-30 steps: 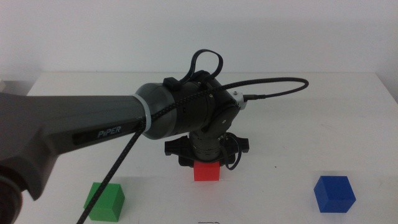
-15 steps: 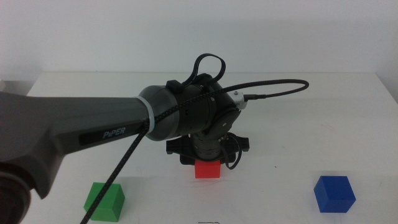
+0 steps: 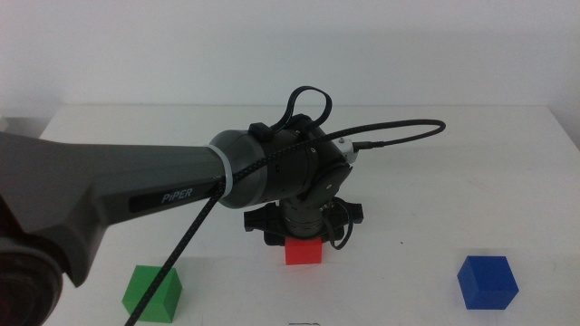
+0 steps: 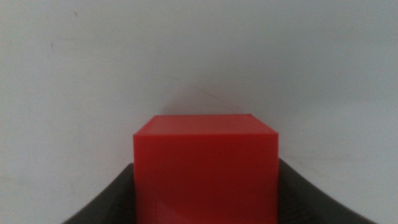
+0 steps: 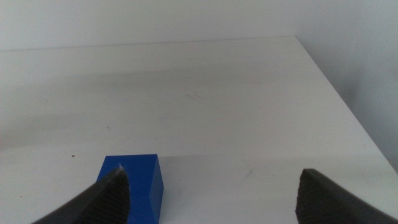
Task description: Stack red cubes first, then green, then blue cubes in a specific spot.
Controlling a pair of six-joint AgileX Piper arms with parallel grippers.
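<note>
The red cube (image 3: pixel 304 251) is on the white tabletop near the front middle, held from above by my left gripper (image 3: pixel 303 237). Up close in the left wrist view, the red cube (image 4: pixel 205 168) fills the gap between the two dark fingers (image 4: pixel 106 202), which press on its sides. The green cube (image 3: pixel 153 292) rests at the front left and the blue cube (image 3: pixel 487 282) at the front right. My right gripper (image 5: pixel 211 190) is open above the table with the blue cube (image 5: pixel 134 186) next to one of its jaws; this arm is out of the middle view.
The left arm's thick grey body (image 3: pixel 118 195) reaches in from the left over the table, and its black cable (image 3: pixel 399 127) loops to the right. The table's right edge (image 5: pixel 348 112) shows in the right wrist view.
My left gripper has shifted slightly down with the red cube in it. The green and blue cubes have not moved.
</note>
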